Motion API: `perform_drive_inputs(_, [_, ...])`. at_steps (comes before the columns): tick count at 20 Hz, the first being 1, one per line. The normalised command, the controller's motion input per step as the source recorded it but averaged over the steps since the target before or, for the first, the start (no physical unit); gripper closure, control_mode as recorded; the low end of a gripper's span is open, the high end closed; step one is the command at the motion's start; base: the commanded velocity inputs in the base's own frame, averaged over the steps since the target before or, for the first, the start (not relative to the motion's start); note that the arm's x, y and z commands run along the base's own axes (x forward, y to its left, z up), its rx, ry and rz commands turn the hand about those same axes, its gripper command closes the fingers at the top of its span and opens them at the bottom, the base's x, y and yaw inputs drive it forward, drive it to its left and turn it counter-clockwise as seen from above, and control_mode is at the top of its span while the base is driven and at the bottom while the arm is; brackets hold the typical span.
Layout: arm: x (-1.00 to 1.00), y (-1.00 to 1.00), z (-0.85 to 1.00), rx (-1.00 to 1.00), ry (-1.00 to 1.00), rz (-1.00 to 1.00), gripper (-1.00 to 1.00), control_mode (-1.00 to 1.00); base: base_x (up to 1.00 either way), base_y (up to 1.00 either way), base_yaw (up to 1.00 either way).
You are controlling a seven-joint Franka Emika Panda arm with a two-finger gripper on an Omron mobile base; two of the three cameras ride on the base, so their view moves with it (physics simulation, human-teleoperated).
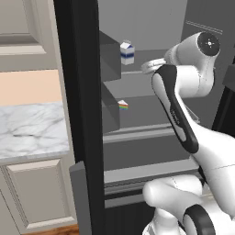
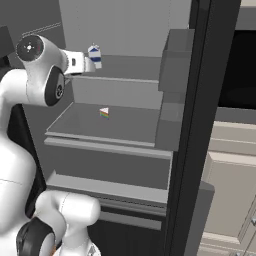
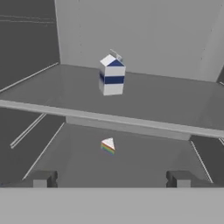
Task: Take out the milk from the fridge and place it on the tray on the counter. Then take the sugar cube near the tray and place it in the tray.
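- White carton with a blue band, the milk (image 3: 112,75), stands upright on the upper grey shelf (image 3: 175,109) of the fridge (image 1: 75,92), toward the back, nothing touching it.
- We see the gripper (image 3: 111,178) with its two dark tips spread wide, empty, aimed into the fridge, short of the carton.
- Rainbow-striped white wedge (image 3: 108,145) lies on the shelf below; we leave it alone.
- Step, we judge: reach toward the milk, first half of the task; no grasp yet.
- Next move needs us to go forward and slightly up over the shelf edge, centre the carton between the tips, then close on the blue band.
- Counter (image 1: 32,126) shows left of the fridge in the left base view.
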Motion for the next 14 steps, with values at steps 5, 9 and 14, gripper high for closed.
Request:
perform_drive_inputs(5, [0.64,0.04,0.2,0.0,0.0,0.0,-1.0,-1.0,0.0,0.0,0.0])
perform_drive_inputs(9, [0.66,0.04,0.21,0.0,0.0,0.0,-1.0,-1.0,0.0,0.0,0.0])
perform_drive_inputs(14, [0.53,0.07,0.15,0.0,0.03,0.03,-1.0,-1.0,0.0,0.0,0.0])
